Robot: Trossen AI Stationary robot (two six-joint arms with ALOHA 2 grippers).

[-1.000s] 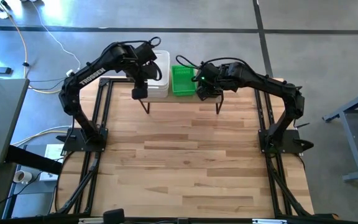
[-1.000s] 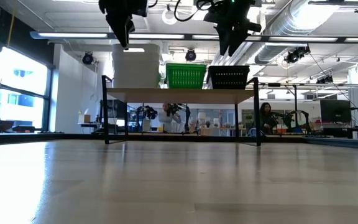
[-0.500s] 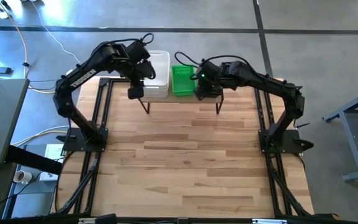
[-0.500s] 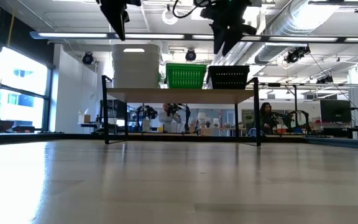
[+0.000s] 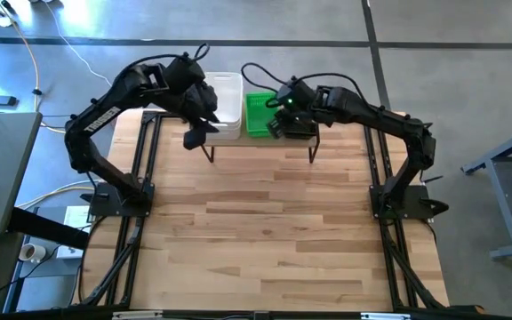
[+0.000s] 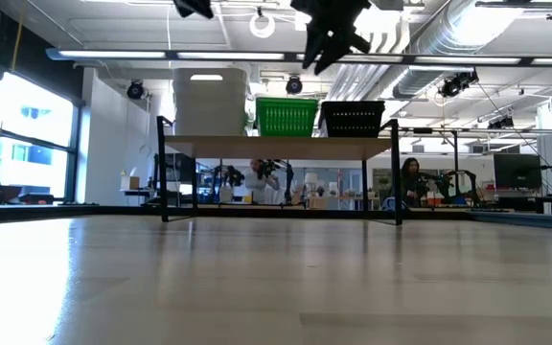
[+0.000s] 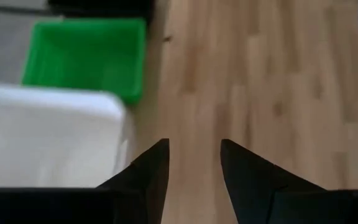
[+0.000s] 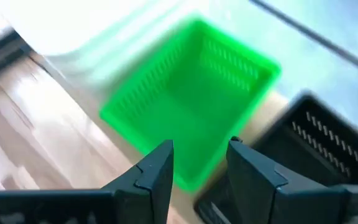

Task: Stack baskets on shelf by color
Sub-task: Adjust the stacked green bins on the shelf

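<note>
On the shelf (image 6: 276,147) at the table's far edge, a stack of white baskets (image 6: 209,101) stands at the left. A green basket (image 6: 287,117) stands in the middle and a black basket (image 6: 353,118) at the right. My left gripper (image 7: 194,146) is open, high above the shelf's near left corner, beside the white stack (image 7: 48,137). My right gripper (image 8: 201,146) is open too and slants down over the green basket (image 8: 191,93), with the black basket (image 8: 328,143) beside it. Neither gripper has anything between its fingers.
In front of the shelf the wooden tabletop (image 5: 274,231) stretches to the near edge. The shelf's thin black legs (image 5: 210,153) stand at the tabletop's far part. People and equipment show in the room beyond the table (image 6: 257,177).
My left gripper has risen above the white stack and tipped more toward level, leaving the top of the low view. My right gripper has tipped up as well and swung a little toward the table's left, from over the black basket to over the green one. The baskets have stayed put.
</note>
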